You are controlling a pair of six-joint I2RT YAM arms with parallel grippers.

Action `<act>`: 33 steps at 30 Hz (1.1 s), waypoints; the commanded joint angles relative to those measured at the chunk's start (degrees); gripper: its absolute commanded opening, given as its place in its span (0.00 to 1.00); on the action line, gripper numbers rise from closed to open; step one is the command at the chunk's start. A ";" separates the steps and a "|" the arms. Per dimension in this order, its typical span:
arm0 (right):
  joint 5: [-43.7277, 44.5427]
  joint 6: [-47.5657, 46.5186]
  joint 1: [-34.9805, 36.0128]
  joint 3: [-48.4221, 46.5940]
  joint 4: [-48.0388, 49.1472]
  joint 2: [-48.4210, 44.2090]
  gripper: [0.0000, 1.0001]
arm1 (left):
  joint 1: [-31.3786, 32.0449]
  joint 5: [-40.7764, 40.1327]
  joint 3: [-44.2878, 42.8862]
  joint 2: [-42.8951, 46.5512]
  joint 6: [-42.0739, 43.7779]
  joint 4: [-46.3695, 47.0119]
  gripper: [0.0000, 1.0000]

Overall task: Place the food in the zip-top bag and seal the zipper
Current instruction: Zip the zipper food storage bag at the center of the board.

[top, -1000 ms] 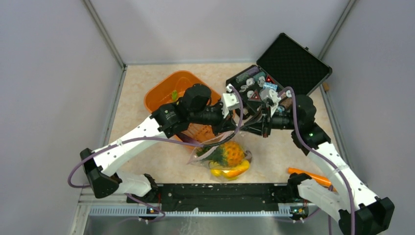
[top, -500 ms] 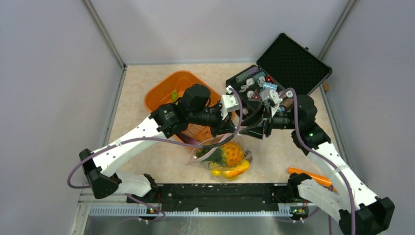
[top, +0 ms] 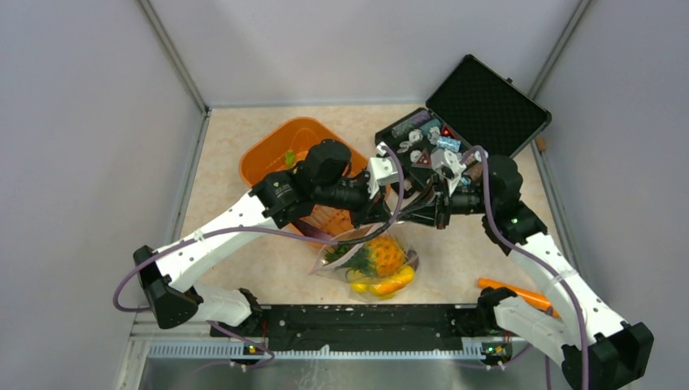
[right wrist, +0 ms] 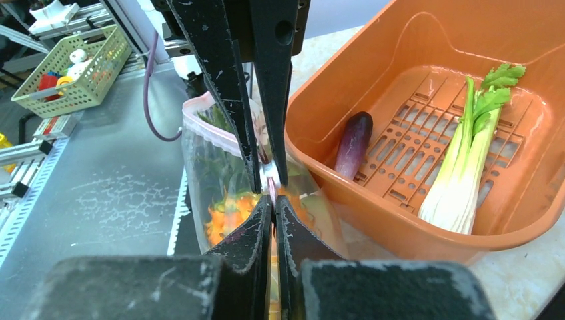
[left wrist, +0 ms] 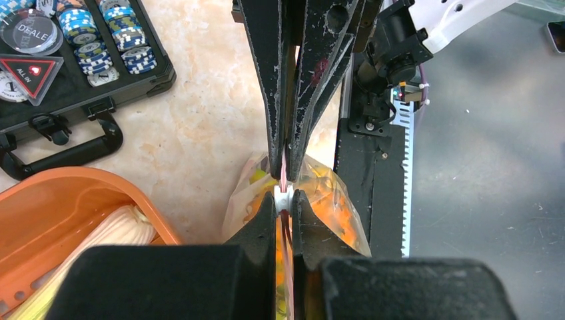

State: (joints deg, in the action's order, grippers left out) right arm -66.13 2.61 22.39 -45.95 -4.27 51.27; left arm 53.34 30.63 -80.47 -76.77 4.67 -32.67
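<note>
Zipper (left wrist: 286,176) closure is in hand: left gripper (left wrist: 285,202) clamps the white slider and right gripper (right wrist: 273,202) the pink strip, tip to tip, holding the zip-top bag (top: 370,262) upright just beside the orange tub (right wrist: 413,230) to align its mouth. Eggplant (right wrist: 353,143) and leafy stalk (right wrist: 466,167) lie inside that tub.

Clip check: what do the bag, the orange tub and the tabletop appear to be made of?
The zip-top bag: thin clear plastic film, glossy; it crinkles and the food shows through. The orange tub: rigid moulded plastic, smooth, slightly shiny, slotted grid floor. The tabletop: beige marbled pattern, likely stone-look laminate, though real stone cannot be ruled out.
</note>
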 commanded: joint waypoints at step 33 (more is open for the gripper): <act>-0.12 -1.34 1.12 -4.18 -0.47 -0.22 0.57 | 0.27 1.22 1.00 3.94 -1.50 2.41 0.00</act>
State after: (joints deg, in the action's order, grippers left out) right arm -62.81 2.07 22.79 -48.49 -7.05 50.65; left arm 53.41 27.55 -75.72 -70.87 3.22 -33.52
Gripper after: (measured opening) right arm 0.558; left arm 0.039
